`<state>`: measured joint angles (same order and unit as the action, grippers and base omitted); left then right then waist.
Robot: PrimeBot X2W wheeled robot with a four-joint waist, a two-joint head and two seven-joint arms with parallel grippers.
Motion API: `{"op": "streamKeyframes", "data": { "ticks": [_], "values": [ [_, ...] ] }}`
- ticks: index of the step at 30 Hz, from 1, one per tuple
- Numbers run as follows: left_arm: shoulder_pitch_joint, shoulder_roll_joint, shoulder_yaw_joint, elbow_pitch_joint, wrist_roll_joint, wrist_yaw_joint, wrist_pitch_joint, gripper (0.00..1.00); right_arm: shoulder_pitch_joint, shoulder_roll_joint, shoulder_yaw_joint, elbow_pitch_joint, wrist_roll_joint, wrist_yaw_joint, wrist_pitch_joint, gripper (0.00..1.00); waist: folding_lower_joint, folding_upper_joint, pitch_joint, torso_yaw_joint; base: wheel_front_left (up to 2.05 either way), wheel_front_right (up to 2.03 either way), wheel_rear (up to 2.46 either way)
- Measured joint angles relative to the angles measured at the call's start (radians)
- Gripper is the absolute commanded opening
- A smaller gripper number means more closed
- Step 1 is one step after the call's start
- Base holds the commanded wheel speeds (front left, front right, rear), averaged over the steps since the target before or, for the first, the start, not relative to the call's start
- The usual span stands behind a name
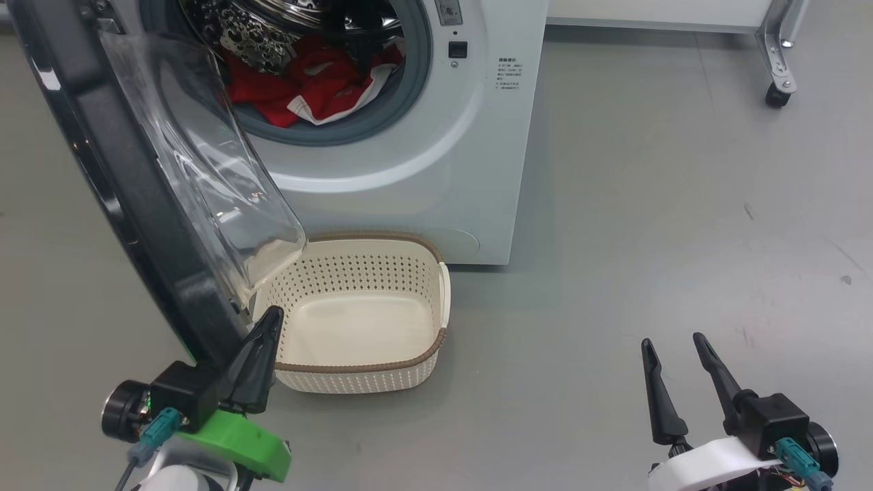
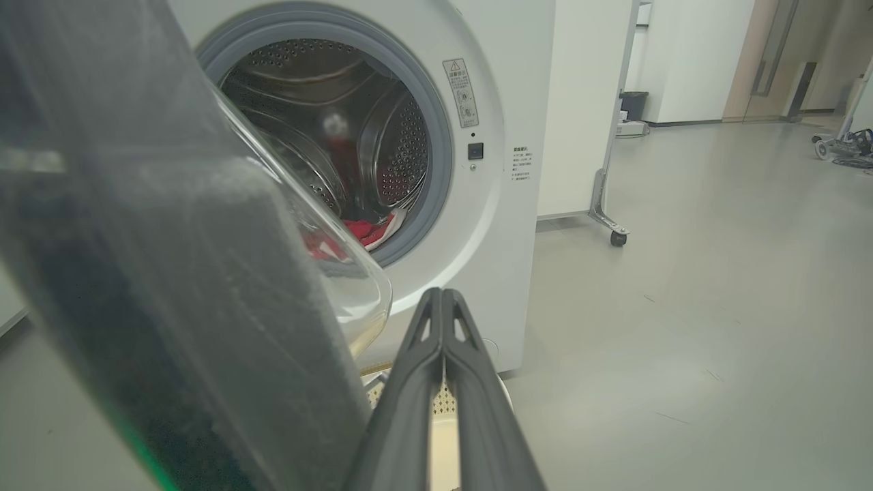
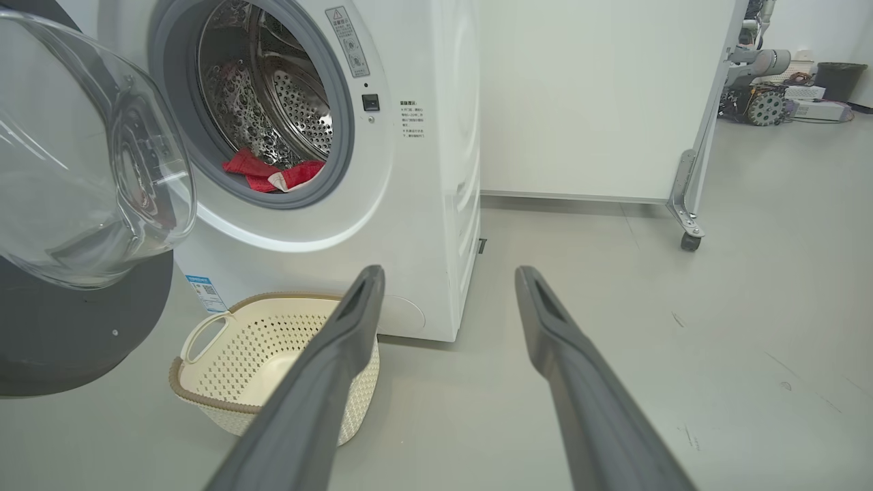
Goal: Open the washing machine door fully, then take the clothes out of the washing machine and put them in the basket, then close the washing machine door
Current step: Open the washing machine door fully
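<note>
The white washing machine [image 1: 436, 164] stands with its door [image 1: 123, 177] swung out to the left, the black rim edge-on and the clear glass bowl [image 1: 218, 177] bulging rightward. Red clothes [image 1: 307, 85] with white trim lie at the drum's front lip, also seen as clothes [image 3: 273, 174]. The cream basket [image 1: 416, 358] sits on the floor below the opening and holds nothing. My left gripper [image 1: 273, 315] is shut, its tips beside the door's lower edge and the basket's left side; whether it touches the door I cannot tell. My right gripper [image 1: 672, 343] stands open at the lower right over bare floor.
A white panel on a metal leg with a caster [image 1: 776, 95] stands at the back right. Grey floor [image 1: 648, 239] stretches right of the washer. In the left wrist view the door [image 2: 170, 286] looms close on the left.
</note>
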<state>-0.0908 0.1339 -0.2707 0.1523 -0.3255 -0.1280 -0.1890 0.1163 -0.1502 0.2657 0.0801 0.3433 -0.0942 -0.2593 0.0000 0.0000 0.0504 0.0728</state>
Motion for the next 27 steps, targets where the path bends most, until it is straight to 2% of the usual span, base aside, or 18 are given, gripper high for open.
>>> {"op": "streamKeyframes", "data": {
  "ticks": [14, 27],
  "values": [
    [-0.014, 0.001, 0.019, 0.088, -0.006, 0.009, -0.016, 0.00, 0.000, 0.017, -0.017, 0.012, -0.011, 0.013, 0.000, 1.00, 0.0000, 0.0000, 0.000, 0.000, 0.00, 0.00, 0.00],
    [-0.039, -0.014, 0.011, 0.135, -0.009, 0.008, -0.033, 0.00, 0.008, 0.020, -0.040, 0.022, -0.012, 0.023, 0.000, 1.00, 0.0000, 0.0000, -0.012, 0.066, 0.00, 0.00, 0.00]
  ]
}}
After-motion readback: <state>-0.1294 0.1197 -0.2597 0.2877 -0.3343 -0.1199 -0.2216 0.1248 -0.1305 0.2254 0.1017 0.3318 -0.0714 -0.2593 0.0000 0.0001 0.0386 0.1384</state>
